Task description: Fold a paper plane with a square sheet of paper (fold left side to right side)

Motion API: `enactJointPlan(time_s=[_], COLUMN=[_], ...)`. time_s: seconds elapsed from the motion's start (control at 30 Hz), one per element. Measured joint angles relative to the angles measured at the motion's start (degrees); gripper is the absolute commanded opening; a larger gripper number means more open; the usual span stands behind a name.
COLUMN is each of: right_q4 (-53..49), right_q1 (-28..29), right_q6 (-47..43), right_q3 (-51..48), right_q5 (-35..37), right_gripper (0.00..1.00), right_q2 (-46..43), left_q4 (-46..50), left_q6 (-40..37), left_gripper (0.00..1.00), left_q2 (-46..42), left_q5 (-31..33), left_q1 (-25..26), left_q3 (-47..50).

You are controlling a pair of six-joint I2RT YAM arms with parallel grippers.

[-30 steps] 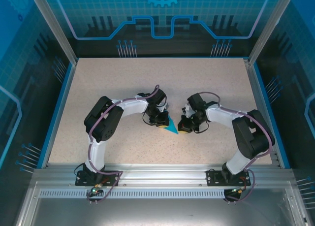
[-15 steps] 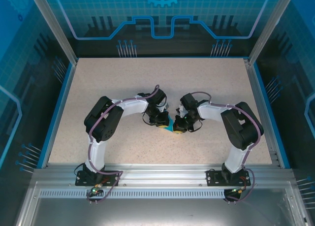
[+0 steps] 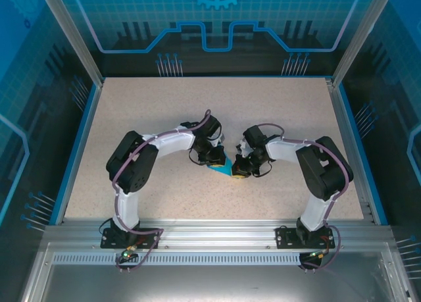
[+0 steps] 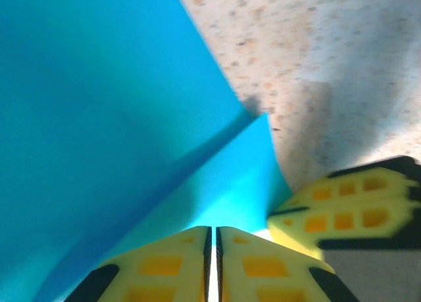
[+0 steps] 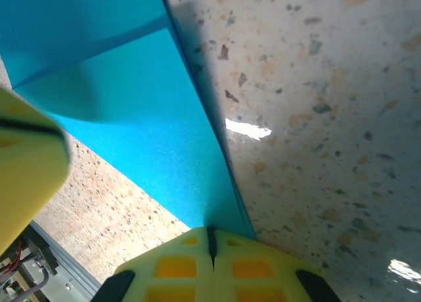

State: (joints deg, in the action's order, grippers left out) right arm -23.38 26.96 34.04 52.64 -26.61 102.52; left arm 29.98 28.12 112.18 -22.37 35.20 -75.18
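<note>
My right gripper (image 5: 210, 244), shut tight, had just slid in beside my left gripper (image 4: 212, 249), which was slightly open over the square sheet of paper (image 3: 222, 168), so it sat part-folded between them on the table (image 3: 197, 104), and I thought pressing came next.

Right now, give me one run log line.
left gripper: slightly open over blue paper | right gripper: shut at its edge | fold: partly done

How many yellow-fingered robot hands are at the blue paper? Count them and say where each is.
2. The yellow-fingered left hand is over the folded cyan-blue paper sheet at its left side; the yellow-fingered right hand, shut, meets its right edge.
</note>
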Motion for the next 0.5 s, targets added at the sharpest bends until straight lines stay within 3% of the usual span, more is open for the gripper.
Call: enactJointPlan(time_s=[0.5], right_q4=[0.11], right_q1=[0.0], right_q6=[0.02], right_q3=[-0.04], right_q5=[-0.2], right_gripper=[0.0], right_q2=[0.0], left_q4=[-2.4], left_q6=[1.55], left_gripper=[0.12], left_q2=[1.9], left_q5=[-3.56], left_q1=[2.47], left_q3=[0.0])
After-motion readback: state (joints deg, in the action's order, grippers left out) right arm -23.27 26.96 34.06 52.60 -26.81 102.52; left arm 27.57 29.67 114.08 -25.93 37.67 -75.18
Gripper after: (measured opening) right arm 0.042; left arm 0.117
